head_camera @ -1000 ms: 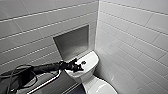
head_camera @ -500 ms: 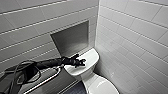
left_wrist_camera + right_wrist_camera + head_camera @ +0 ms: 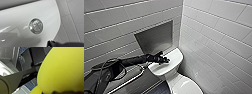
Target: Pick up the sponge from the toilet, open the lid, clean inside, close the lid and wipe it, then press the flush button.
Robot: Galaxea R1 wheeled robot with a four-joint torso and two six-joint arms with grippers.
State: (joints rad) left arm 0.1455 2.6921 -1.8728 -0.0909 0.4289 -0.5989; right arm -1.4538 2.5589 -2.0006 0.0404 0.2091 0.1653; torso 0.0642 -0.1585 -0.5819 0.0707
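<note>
Now your flush button (image 3: 36,26) is a shiny round disc in the white tank top (image 3: 16,18) of the toilet (image 3: 184,86). Your left hand (image 3: 164,60) reaches farther over it than 1 s ago; apart or together, its fingers are unclear.

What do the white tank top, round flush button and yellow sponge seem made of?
White flat tank top: glazed ceramic, glossy mirror-like highlights. Round silvery flush button: reflective, so metal or chromed plastic. Bright yellow sponge: likely soft foam, matte and faintly pitted.

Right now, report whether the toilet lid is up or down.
Down: the lid lies flat as a smooth white oval, not raised against the tank.
</note>
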